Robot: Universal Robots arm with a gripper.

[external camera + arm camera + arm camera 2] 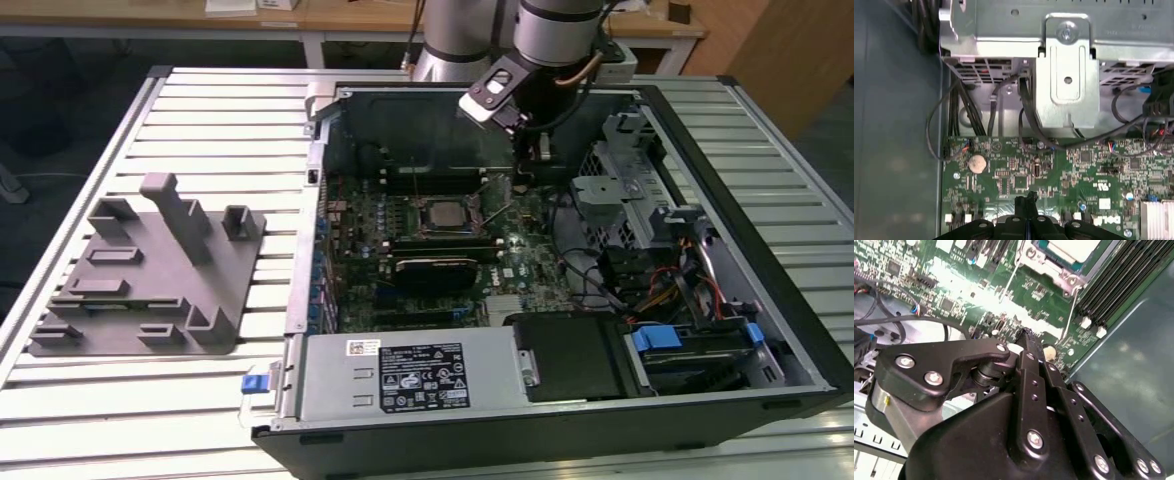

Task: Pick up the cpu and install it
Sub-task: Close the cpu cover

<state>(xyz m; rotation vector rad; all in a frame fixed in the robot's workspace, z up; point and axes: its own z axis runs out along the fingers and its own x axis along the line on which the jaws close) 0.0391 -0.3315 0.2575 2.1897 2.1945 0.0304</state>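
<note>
**Gripper empty over the motherboard, cpu lying in its socket**

Exterior view: the gripper [542,160] hangs inside the open case [318,150], to the exterior view's right of the cpu [438,214]. Second wrist view: its fingers are pressed together on nothing, and the cpu [1070,247] sits inside the socket frame, apart from the tips. First wrist view: faces the coin cell [977,163] instead. Placing looks done; any move needs care near the board.

Even overhead light in the exterior view, pale slatted table [134,400] bright, computer case [534,440] interior dim and shadowed, harsh white glare across the motherboard [979,297] in the second wrist view, black hand [1025,335] dark against it, soft sheen on the metal bracket [1066,75] in the first wrist view
</note>
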